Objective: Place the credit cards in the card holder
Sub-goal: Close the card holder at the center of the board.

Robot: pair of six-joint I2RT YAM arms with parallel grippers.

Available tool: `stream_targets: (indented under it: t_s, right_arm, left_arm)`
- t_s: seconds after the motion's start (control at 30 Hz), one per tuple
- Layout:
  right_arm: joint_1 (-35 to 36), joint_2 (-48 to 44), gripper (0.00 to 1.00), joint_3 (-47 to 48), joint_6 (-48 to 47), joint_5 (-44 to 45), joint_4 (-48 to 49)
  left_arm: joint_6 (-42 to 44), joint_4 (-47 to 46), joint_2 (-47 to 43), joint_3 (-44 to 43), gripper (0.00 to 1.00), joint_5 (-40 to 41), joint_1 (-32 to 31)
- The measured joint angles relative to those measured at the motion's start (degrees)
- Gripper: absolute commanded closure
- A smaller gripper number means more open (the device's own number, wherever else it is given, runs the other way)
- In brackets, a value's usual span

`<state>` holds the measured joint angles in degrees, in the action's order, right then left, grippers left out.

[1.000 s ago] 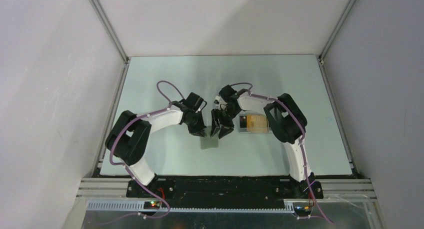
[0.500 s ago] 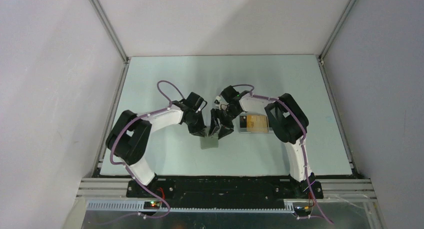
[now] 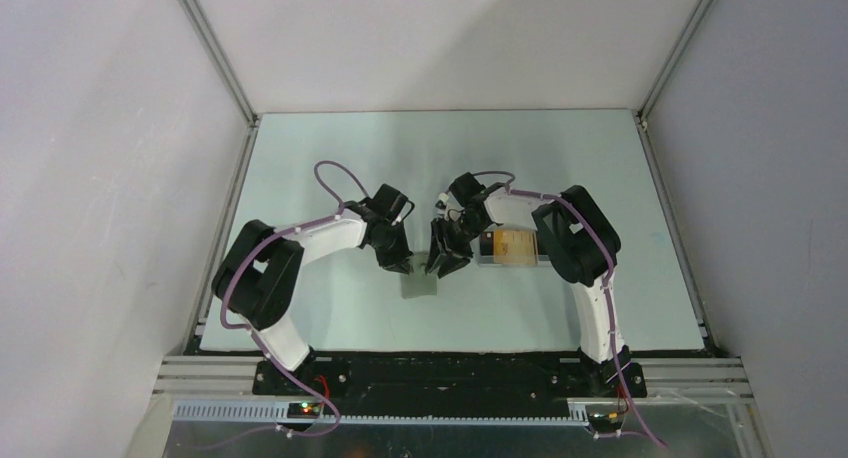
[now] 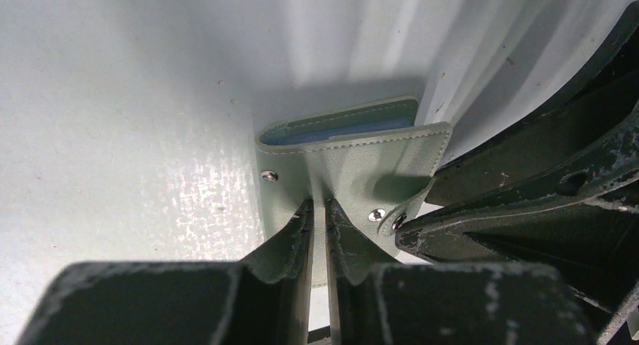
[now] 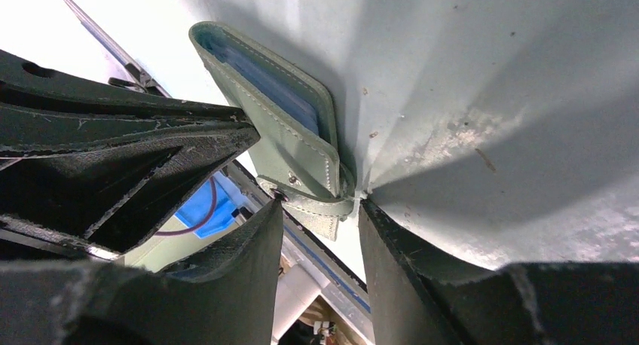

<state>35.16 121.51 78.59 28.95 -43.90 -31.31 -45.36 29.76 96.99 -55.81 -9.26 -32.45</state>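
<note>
My left gripper [image 4: 318, 206] is shut and pressing down on the front of the card holder [image 4: 354, 172], which lies mid-table between my two arms. My right gripper [image 5: 320, 209] stands apart, its jaws straddling the snap tab [image 5: 313, 207] at the holder's corner. The cards [image 3: 508, 244] sit in the tray [image 3: 510, 264] to the right, under my right arm. The tab is small and floppy, so I may close on nothing, or drag the whole holder. My fingers nearly touch here and could knock together.
</note>
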Motion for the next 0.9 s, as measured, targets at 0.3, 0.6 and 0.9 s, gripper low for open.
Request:
stream_targets:
  t_s: [0.3, 0.6, 0.9]
  right_arm:
    - [-0.15, -0.04, 0.53, -0.04, 0.15, -0.31, 0.17]
    - [-0.15, 0.02, 0.65, -0.26, 0.81, 0.85, 0.17]
    - [-0.39, 0.68, 0.60, -0.26, 1.09, -0.15, 0.42]
  left_arm:
    - [0.00, 0.07, 0.11, -0.11, 0.85, -0.09, 0.00]
    - [0.37, 0.09, 0.15, -0.15, 0.85, -0.15, 0.00]
    - [0.39, 0.07, 0.17, -0.15, 0.85, -0.15, 0.00]
